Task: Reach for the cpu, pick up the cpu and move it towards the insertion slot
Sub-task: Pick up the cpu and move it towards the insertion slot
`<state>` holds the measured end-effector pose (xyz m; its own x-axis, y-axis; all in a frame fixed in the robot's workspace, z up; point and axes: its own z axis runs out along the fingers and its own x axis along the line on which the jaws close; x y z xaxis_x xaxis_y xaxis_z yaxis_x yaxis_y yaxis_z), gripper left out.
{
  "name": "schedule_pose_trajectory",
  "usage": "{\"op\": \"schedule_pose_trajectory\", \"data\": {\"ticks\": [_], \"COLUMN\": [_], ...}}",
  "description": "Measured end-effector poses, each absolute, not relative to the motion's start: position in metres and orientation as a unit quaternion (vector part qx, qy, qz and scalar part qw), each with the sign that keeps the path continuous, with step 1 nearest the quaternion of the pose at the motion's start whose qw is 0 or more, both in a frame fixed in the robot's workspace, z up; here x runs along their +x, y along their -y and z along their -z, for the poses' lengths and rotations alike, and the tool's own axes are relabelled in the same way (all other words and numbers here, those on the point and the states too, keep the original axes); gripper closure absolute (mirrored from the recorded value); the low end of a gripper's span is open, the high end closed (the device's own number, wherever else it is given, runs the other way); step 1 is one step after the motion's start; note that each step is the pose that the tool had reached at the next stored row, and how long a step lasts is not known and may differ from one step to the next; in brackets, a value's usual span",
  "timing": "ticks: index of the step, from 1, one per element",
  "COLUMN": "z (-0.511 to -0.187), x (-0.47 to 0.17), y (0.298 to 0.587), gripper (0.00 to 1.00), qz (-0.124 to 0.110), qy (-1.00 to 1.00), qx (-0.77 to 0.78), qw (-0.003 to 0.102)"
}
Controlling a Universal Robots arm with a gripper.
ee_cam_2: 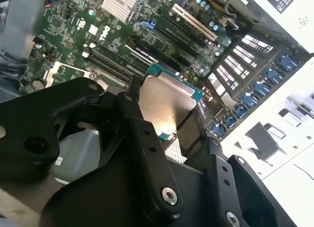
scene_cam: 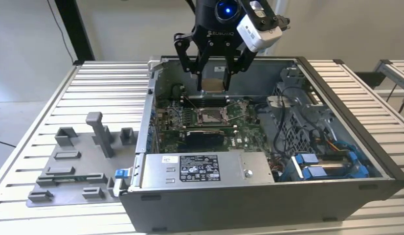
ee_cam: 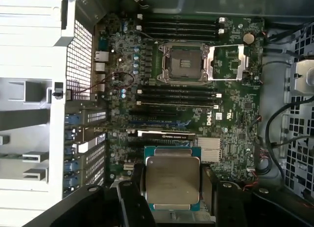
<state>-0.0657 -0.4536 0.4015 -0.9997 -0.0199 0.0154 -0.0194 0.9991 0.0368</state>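
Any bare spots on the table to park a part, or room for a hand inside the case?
Free: slatted table behind the grey tray, and the strip on the exterior view's right of the case. Crowded: inside the case, board packed; gripper holds the cpu short of the slot.

an open computer case on a slatted table

an open computer case [scene_cam: 254, 196] sits on a slatted metal table [scene_cam: 110, 83]. inside lies the green motherboard [ee_cam: 230, 114], with black memory slots [ee_cam: 176, 29] and a small heatsink [ee_cam: 212, 149]. a power supply [scene_cam: 202, 169] with a label sits at the case's near edge, blue drive brackets [scene_cam: 323, 166] toward the exterior view's right. a grey plastic tray [scene_cam: 71, 169] with posts lies beside the case.
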Motion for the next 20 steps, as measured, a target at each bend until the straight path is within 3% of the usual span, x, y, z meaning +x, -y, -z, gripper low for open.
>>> {"op": "schedule_pose_trajectory", "data": {"ticks": [20], "z": [-0.400], "x": [-0.045], "y": [0.454], "gripper": [1.00], "qz": [0.018], "qy": [1.000], "qx": [-0.008], "qw": [0.008]}}
